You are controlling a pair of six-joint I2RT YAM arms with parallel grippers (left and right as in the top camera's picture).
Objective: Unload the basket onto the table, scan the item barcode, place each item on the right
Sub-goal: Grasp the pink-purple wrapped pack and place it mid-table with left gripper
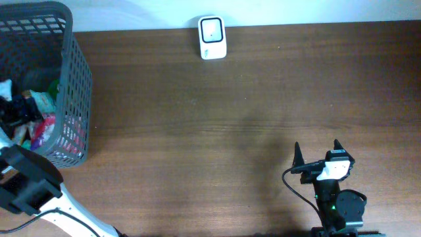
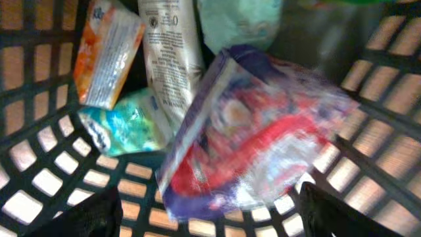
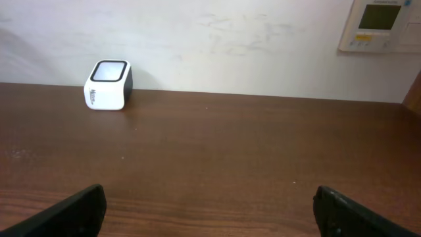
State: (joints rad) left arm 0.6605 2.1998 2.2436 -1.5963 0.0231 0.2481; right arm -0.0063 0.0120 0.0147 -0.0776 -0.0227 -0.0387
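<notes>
Our left gripper (image 2: 209, 201) is inside the grey plastic mesh basket (image 1: 75, 79), fingers spread around the shiny red-and-purple packet (image 2: 263, 138). The packet's long side lies slantwise between the close basket walls. Far from the basket, our right gripper (image 3: 210, 210) is spread over the bare brown wooden table (image 1: 197, 131).

Open tabletop (image 1: 217, 131) between basket (image 1: 75, 85) and scanner (image 1: 212, 37); dense packets (image 2: 256, 138) within basket walls

Right arm (image 1: 339, 204): black housings, white block behind two pointed black fingers (image 1: 297, 155), looped cable (image 1: 287, 181), small green light (image 1: 333, 208). Left arm (image 1: 75, 212): white tube link, blocky black joints, thin cable (image 1: 39, 216) alongside.
</notes>
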